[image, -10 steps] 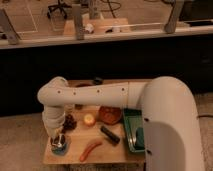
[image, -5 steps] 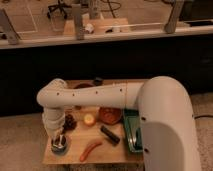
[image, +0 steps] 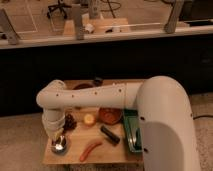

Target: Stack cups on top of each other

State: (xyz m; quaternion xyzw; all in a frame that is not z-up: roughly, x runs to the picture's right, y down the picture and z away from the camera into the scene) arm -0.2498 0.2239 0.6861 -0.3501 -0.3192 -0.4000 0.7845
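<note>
From the one camera view, looking down past my wide white arm, I see a small wooden desk [image: 70,156] standing on a pale floor. My gripper [image: 57,137] hangs at the front left corner of that desk, directly over a low round cup with a shiny steel look [image: 59,145], though whether it touches or reaches into its mouth or is clear above it I cannot tell. Whether the gripper is closed on the rim or released I cannot tell either, because my wrist covers it. I cannot make out a separate light-blue cup; it may lie under or around the shiny one. Just right of the cup are a dark red-brown cluster [image: 70,121], a small yellow round object [image: 89,119], a red-brown round bowl [image: 110,115], a black bar-shaped object [image: 109,135], an orange-red elongated object [image: 90,148] and, at the right edge, a green rectangular tray [image: 131,131]. A dark bowl [image: 81,87] and a small dark item [image: 98,80] sit at the back. I judge the steel cup light, rigid and slippery; gripping across its thin rim, one pad inside and one outside, looks safest.
</note>
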